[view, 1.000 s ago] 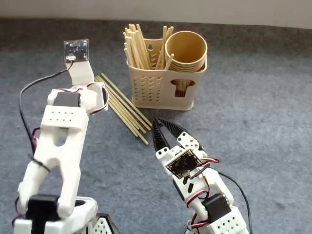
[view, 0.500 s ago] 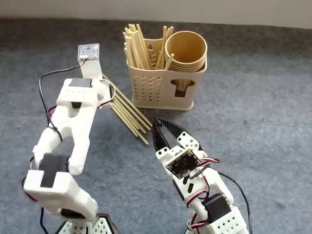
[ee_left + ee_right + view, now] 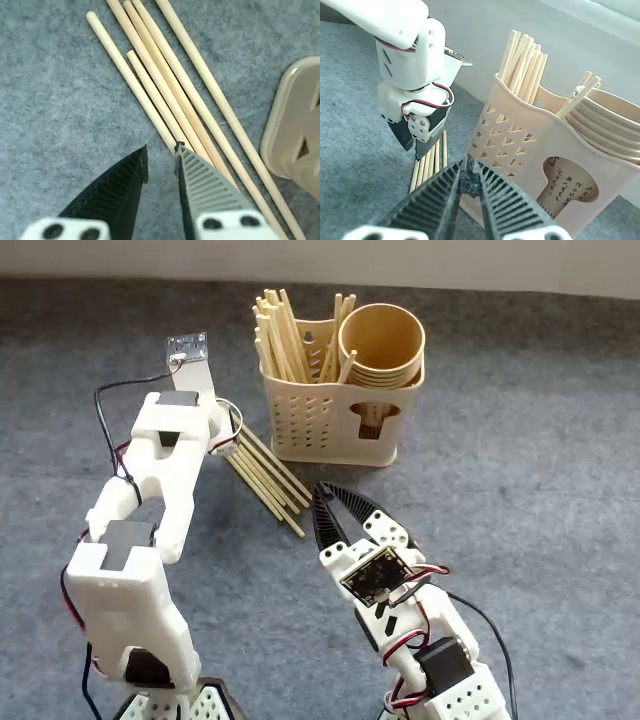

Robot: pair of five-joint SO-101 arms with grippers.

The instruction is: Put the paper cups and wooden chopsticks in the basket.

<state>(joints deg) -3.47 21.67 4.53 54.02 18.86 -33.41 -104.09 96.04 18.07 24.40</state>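
While the basket (image 3: 335,425) stands near the counter's (image 3: 540,490) far edge, about midway along it, the stacked paper cups (image 3: 382,345) sit in its compartment nearer the right edge. A bunch of upright chopsticks (image 3: 280,335) fills the other. Several loose chopsticks (image 3: 165,95) lie slantwise on the counter just beside the basket, toward the left edge. Over them the left jaws hang low, slightly spread and pinching nothing, the pale one above the sticks. The right jaws, pressed together and empty, point at the basket from its near side.
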